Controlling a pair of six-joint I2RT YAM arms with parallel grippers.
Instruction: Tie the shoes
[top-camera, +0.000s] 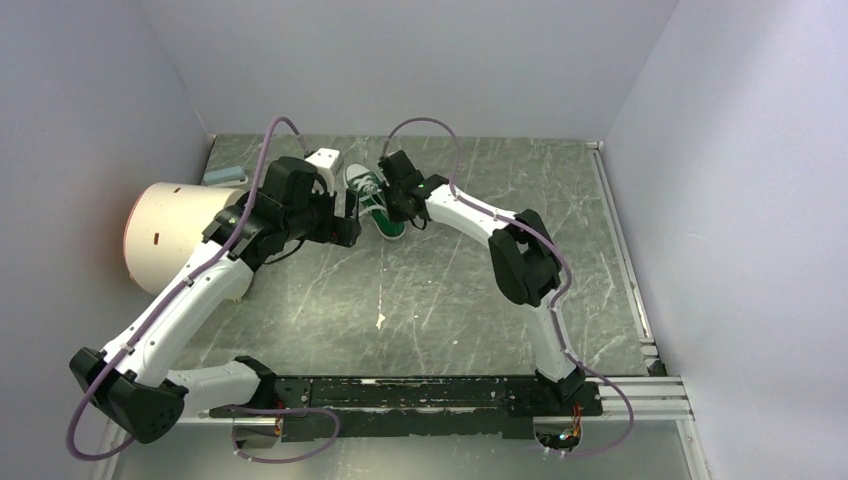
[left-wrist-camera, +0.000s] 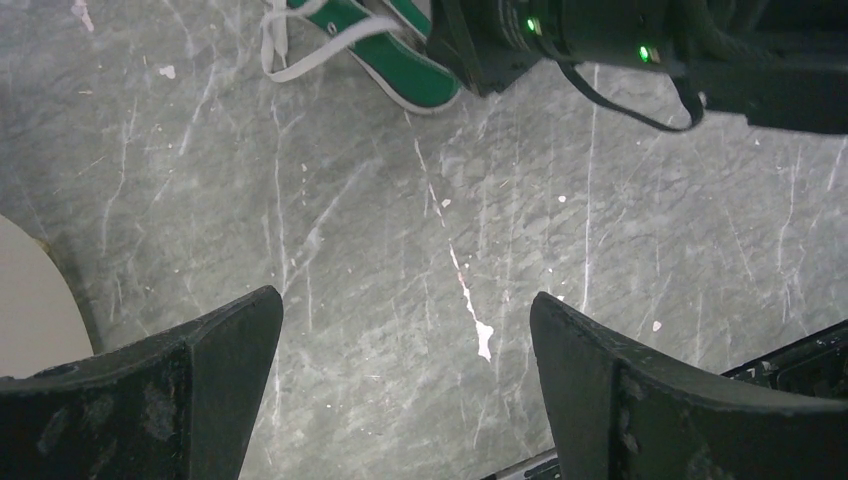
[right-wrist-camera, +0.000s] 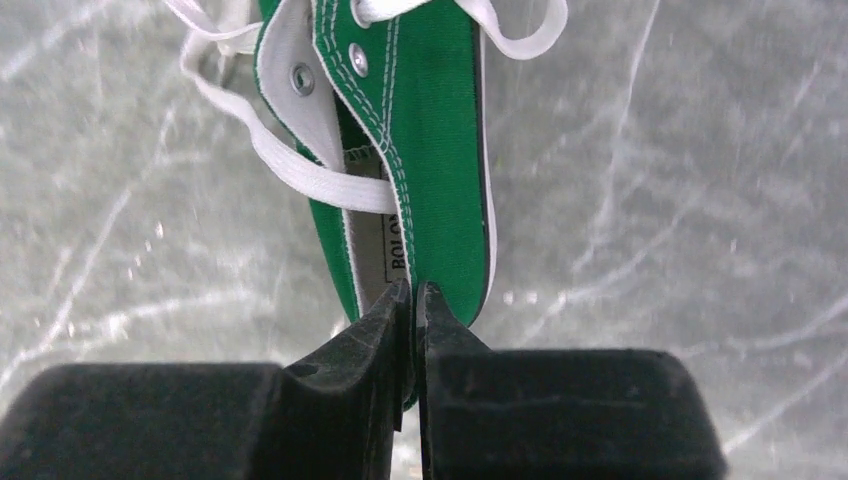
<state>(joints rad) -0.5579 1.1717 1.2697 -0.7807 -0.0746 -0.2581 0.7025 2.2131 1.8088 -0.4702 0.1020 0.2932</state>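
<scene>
The green shoe (right-wrist-camera: 430, 150) lies toward the back of the desk (top-camera: 450, 290) with its white laces (right-wrist-camera: 300, 170) loose and not tied yet, the right gripper (right-wrist-camera: 412, 300) pinches its heel, and the left gripper (left-wrist-camera: 405, 310) waits wide open nearby, holding nothing.

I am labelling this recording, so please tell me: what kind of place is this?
Probably a robot test cell in a laboratory: plain pale walls stand on three sides of a marbled grey table, a left arm and a right arm are bolted to a rail at its near edge, and a green sneaker lies on it.
</scene>
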